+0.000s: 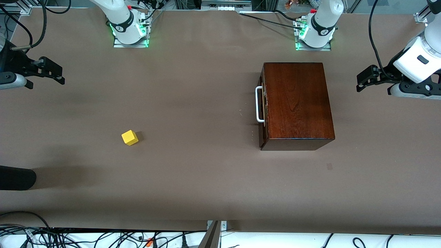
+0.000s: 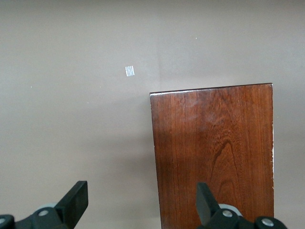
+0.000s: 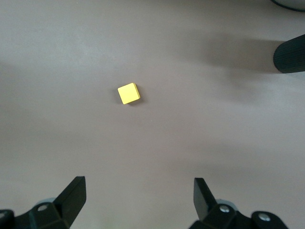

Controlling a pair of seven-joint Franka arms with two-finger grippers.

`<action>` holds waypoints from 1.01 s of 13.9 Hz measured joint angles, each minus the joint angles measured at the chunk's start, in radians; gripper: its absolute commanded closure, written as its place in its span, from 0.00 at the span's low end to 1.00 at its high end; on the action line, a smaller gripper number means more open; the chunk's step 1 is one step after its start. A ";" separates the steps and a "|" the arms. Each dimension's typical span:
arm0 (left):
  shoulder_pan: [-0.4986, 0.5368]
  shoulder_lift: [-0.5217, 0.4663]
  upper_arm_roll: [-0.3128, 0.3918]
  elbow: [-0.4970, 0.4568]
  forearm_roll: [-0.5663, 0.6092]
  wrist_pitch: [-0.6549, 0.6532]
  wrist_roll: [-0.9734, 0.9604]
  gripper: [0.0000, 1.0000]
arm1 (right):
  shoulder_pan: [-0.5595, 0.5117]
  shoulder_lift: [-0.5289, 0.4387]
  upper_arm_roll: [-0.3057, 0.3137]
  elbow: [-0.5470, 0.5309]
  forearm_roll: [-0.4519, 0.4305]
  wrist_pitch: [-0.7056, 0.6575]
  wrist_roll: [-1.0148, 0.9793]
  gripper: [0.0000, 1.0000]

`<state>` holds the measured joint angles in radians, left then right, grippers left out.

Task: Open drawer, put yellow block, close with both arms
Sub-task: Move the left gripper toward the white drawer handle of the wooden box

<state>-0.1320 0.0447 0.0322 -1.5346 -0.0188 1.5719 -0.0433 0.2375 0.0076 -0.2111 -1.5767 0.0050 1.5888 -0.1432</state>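
Front view: the brown table [image 1: 206, 86] holds a dark wooden box [image 1: 298, 103] toward the left arm's end. The drawer [image 1: 263, 110] is pushed all the way in. Its white handle [image 1: 258, 104] sticks out on the side that faces the right arm's end of the table. The yellow block [image 1: 130, 137] sits alone on the table, well apart from the box, toward the right arm's end and a little nearer to the front camera than the handle. The left gripper [image 1: 360, 82] hangs in the air at the left arm's end of the table, with nothing in it. The right gripper [image 1: 60, 77] hangs at the right arm's end, also with nothing in it. A round black thing [image 1: 17, 178] pokes in at that end too.

Left wrist view: the left gripper [image 2: 140, 200] has its two fingers spread wide apart. One finger is over the box top [image 2: 214, 152] and the other is over bare table. A small pale patch [image 2: 129, 71] lies on the table near the box.

Right wrist view: the right gripper [image 3: 138, 195] has its fingers spread wide apart too, over bare table. The yellow block [image 3: 128, 93] lies flat on the table, apart from the fingers.
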 measured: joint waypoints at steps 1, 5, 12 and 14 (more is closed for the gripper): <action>0.000 0.000 0.000 0.000 0.000 0.000 0.000 0.00 | 0.000 0.000 0.000 0.000 0.000 0.000 0.000 0.00; 0.000 0.000 0.000 0.001 0.000 0.000 0.000 0.00 | 0.000 0.000 0.000 0.000 0.000 0.000 0.000 0.00; -0.001 -0.003 -0.008 0.001 0.000 0.000 -0.040 0.00 | 0.000 0.000 0.000 0.000 0.000 0.000 0.000 0.00; -0.002 -0.007 -0.032 0.001 0.000 -0.002 -0.063 0.00 | 0.000 0.000 0.000 0.000 0.000 0.000 0.000 0.00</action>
<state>-0.1341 0.0373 0.0000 -1.5333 -0.0188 1.5703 -0.1061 0.2374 0.0076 -0.2113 -1.5767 0.0050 1.5888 -0.1432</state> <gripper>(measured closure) 0.000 0.000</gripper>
